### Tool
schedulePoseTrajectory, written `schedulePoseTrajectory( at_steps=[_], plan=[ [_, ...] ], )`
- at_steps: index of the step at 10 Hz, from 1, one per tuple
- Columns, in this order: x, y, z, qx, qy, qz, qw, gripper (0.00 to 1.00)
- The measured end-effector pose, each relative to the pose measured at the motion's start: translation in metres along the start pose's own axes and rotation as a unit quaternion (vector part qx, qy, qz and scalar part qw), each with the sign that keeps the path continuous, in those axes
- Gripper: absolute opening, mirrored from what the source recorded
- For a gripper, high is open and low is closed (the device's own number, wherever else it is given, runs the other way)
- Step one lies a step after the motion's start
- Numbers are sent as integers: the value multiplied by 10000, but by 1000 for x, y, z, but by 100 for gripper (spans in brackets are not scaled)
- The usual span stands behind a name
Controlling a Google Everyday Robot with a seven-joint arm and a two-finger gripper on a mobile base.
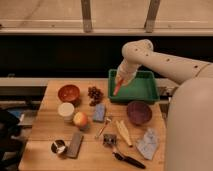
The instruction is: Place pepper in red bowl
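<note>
Pepper hangs point-down from the robot's hand, fingers closed tight on its upper end, above the left edge of a green tray. The red bowl stands well apart on the wooden table.

Wooden table — dark wall, perhaps windows above

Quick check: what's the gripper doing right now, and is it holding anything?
Gripper: closed on the pepper, in the air above the left edge of the green tray.
</note>
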Motion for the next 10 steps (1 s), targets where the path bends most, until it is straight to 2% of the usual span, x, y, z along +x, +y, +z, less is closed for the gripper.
schedulePoseTrajectory(
  at_steps=[2,3,8,10],
  plan=[
    [12,48,15,-346,341,-335,9983,0],
    [16,58,17,-422,413,-384,9975,0],
    [13,52,16,-392,389,-360,9978,0],
    [17,58,19,-496,409,-428,9970,0]
  ],
)
